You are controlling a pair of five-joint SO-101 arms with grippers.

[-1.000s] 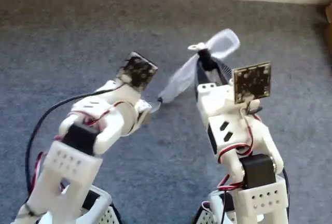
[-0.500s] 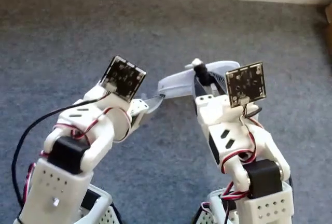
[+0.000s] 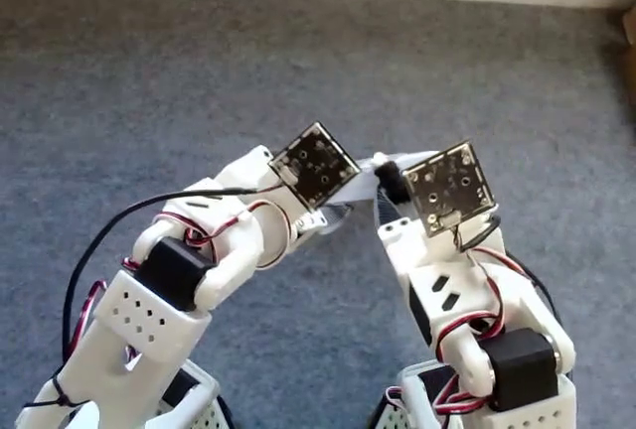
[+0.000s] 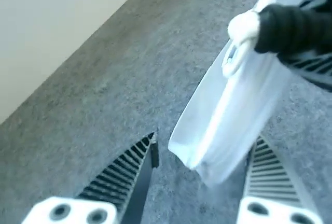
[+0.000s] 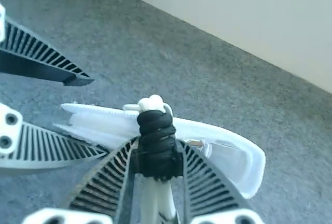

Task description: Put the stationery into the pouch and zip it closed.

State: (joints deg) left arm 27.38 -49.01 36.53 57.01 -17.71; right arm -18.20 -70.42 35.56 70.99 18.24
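Overhead, boards (image 3: 316, 166) half-hide pouch (image 4: 228, 105) — wrist views: left claw (image 4: 205, 141) spread astride corner, right claw (image 5: 157, 146) clenched on it.

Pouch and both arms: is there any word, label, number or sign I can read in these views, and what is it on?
No text can be read.
pouch: plain translucent white, no print or label visible.
circuit boards on the wrists: only tiny specks, too small to read.
carpet: plain grey, no signs.
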